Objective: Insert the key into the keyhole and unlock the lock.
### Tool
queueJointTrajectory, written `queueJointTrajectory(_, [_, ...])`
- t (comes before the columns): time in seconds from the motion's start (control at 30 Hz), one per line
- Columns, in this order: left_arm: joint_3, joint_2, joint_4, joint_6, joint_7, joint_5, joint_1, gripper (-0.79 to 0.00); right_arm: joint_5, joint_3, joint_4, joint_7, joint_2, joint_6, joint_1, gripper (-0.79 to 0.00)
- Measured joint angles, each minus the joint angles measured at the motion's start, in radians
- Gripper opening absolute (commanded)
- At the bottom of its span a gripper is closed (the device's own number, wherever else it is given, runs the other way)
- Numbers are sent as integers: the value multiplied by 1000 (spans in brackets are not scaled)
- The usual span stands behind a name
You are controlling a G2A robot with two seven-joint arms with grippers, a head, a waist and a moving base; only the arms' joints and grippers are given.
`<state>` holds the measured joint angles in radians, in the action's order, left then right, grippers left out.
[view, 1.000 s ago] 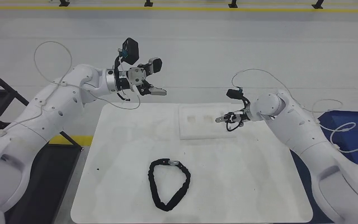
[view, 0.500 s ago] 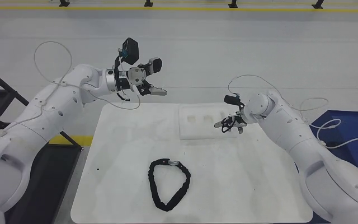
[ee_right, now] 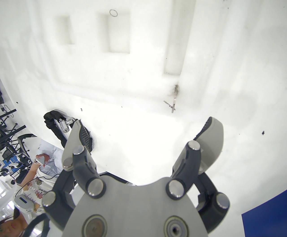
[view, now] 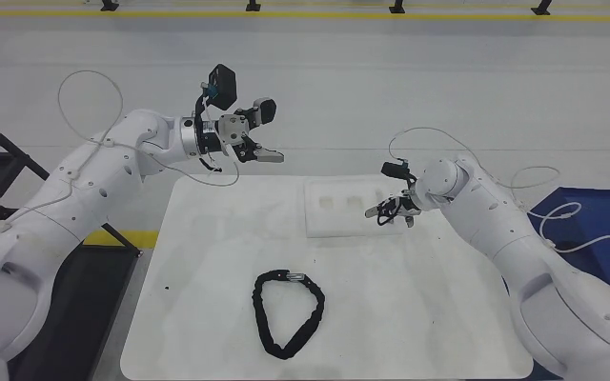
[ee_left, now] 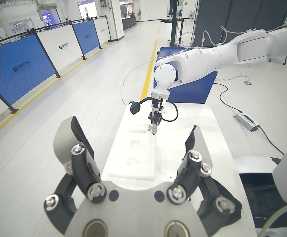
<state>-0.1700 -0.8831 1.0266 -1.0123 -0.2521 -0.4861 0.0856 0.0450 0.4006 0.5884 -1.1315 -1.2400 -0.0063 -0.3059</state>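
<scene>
**Both grippers spread and holding nothing; key lying just ahead of the right one**

The right gripper [ee_right: 144, 128] is hovering low over the white table [view: 210, 286] with its 2 fingers spread wide and nothing between them. Just ahead of its fingertips, roughly in line with the gap between them, a small thin metal piece that looks like the key [ee_right: 172, 104] is lying against the near edge of the white foam block [ee_right: 89, 67], below a dark smudge on that edge. I cannot tell whether it is resting on the table or sticking into the foam. Farther ahead of the gripper, the block is showing 3 recesses, and a small metal ring [ee_right: 113, 12] is sitting in the middle 1.

The black chain lock [ee_right: 56, 125] is lying off to one side of the right gripper, partly behind one finger, with its silver cylinder [ee_right: 65, 126] facing the gripper. From above, the chain [view: 288, 314] is forming a closed loop on the table, well apart from the right gripper [view: 386, 208] and from the foam block [view: 334, 224].

The left gripper [ee_left: 134, 128] is hanging above the table's far corner, well apart from the lock, with its 2 fingers also spread wide and gripping nothing. It is pointing along the foam block [ee_left: 132, 157], which is stretching away ahead of it, and the right gripper [ee_left: 154, 130] is hanging over the block's far end. From above, the left gripper [view: 270, 133] is sitting beyond the table's edge, with the chain loop far below its fingertips.
</scene>
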Motion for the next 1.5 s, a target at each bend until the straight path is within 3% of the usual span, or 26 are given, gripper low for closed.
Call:
queueJointTrajectory(0.57, [0, 0, 0, 0, 0, 0, 0, 0, 177, -12, 54, 46, -5, -80, -36, 0])
queueJointTrajectory(0.73, [0, 0, 0, 0, 0, 0, 0, 0, 192, -7, 46, 44, -14, -85, -38, -222])
queueJointTrajectory(0.77, [0, 0, 0, 0, 0, 0, 0, 0, 197, -5, 44, 44, -16, -86, -38, -308])
queueJointTrajectory(0.87, [0, 0, 0, 0, 0, 0, 0, 0, 209, -1, 38, 46, -20, -89, -38, -400])
queueJointTrajectory(1.5, [0, 0, 0, 0, 0, 0, 0, 0, 268, 30, -22, 97, -46, -54, -54, -508])
